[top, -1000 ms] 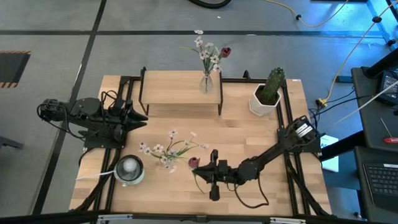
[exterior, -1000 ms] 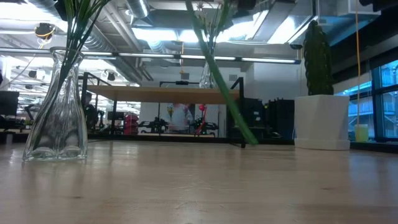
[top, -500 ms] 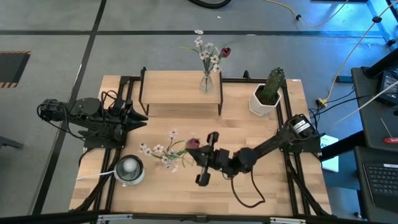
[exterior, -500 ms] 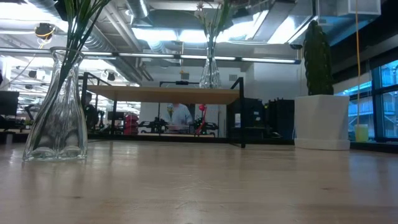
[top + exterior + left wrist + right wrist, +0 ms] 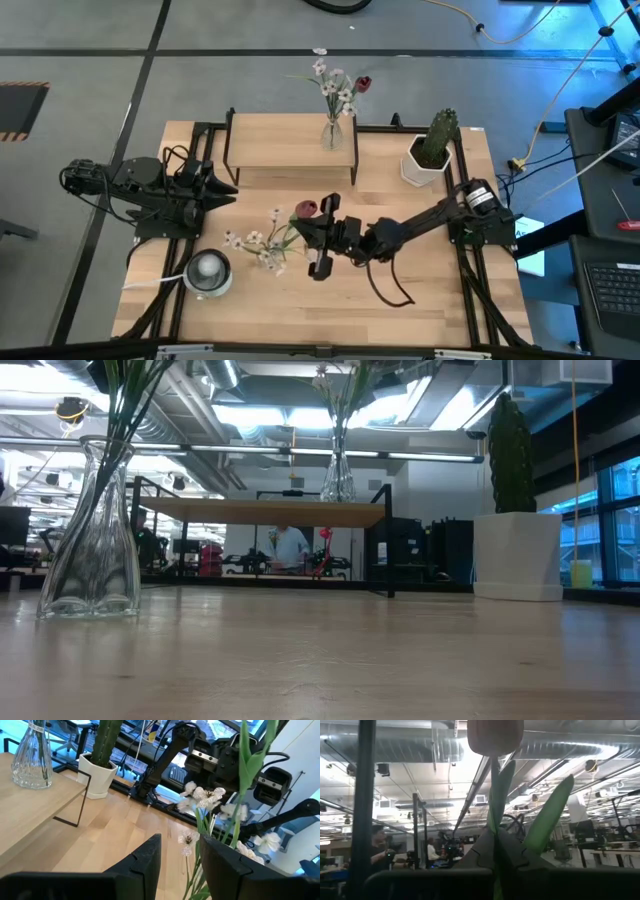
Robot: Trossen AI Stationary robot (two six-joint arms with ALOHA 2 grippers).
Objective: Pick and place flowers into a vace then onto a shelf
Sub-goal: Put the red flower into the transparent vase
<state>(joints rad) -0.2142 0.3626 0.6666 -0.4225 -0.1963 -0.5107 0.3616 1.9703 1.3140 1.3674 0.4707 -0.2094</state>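
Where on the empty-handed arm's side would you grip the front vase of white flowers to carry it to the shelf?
Grip the front vase at its narrow neck, where it pinches in below the flared rim, above the wider base. Come in level from the left gripper's side, jaws either side of the neck, below the white flowers leaning out. The right gripper is shut on the red bud stem.

Bare tabletop (image 5: 420, 290) open along front edge and front right. Right arm (image 5: 420, 225) stretches across table middle, blocking passage there. Shelf (image 5: 280, 140) with vase (image 5: 333, 132) closes rear centre; cactus pot (image 5: 425, 160) crowds rear right corner. Second vase (image 5: 209, 272) with white sprays (image 5: 262, 242) occupies front left, left gripper (image 5: 225, 188) near behind
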